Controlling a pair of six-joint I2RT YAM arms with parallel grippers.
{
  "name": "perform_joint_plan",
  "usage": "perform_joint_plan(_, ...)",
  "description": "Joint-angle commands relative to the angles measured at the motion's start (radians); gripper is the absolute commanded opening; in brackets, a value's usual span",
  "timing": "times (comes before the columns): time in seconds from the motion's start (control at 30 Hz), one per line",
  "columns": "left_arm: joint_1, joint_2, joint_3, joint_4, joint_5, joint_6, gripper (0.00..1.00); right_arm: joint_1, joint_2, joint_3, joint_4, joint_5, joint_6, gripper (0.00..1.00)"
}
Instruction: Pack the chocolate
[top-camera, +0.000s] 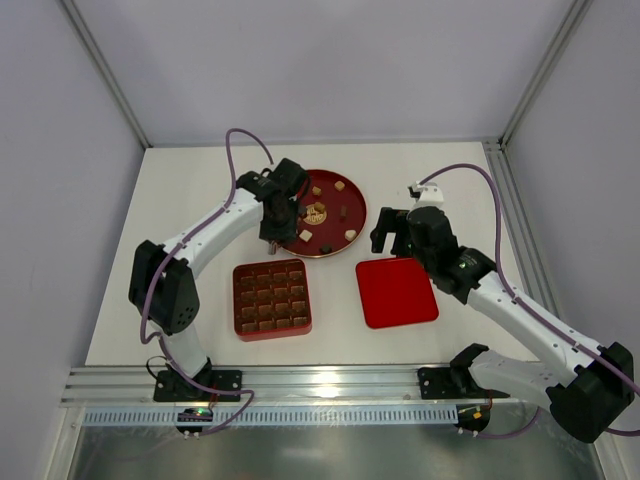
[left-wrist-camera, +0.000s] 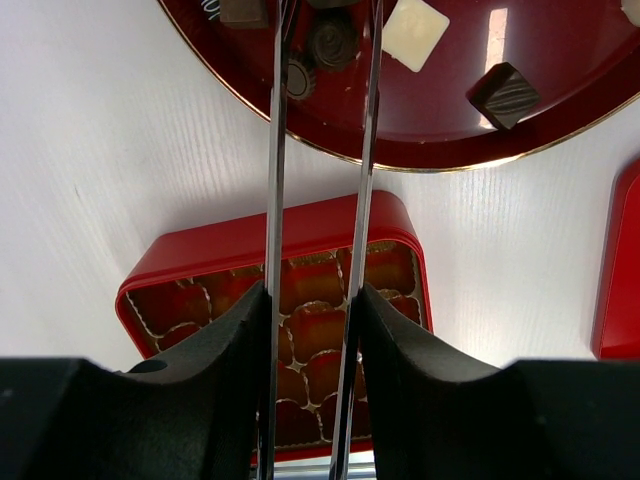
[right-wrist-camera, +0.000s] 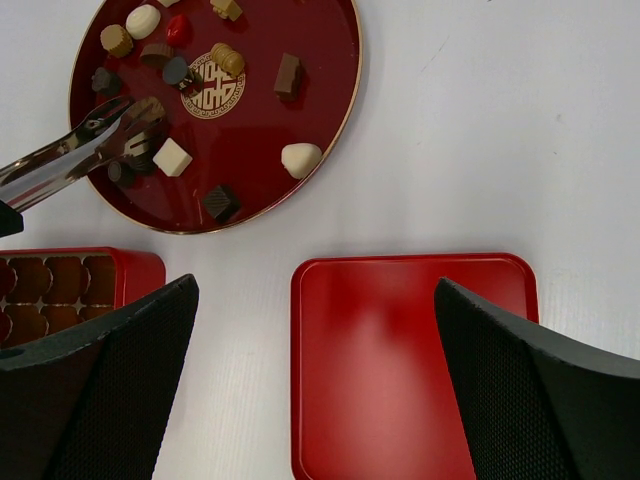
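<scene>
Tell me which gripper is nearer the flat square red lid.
Right. The right gripper hangs over the far edge of the lid; the left gripper is over the round red plate, farther off.

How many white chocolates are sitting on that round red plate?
3: an oval one near the plate's far rim, a cube beside the tongs, a rounded one at the near right rim. Others may be hidden under the tongs.
</scene>
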Motion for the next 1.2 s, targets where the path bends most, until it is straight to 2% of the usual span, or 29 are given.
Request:
perform_joint_plan(0.0, 0.008, -0.013, 0.007, 0.012, 0.004, 0.009, 0.38, 0.001, -0.013, 0.005, 0.041, 0.003, 0.006, 1.00)
perform_joint_plan(0.27, 0.008, -0.019, 0.038, 0.000, -0.002, 0.013, 0.29, 0.001, -0.013, 0.007, 0.041, 0.004, 0.003, 1.00)
perform_joint_plan(0.77, 0.010, -0.012, 0.127, -0.040, -0.019, 0.025, 0.27, 0.001, -0.002, 0.011, 0.046, 0.008, -0.002, 1.00)
perform_joint_plan(1.17, 0.010, -0.088, 0.124, -0.072, -0.019, 0.013, 0.27, -0.001, 0.036, 0.027, 0.062, -0.009, -0.003, 1.00)
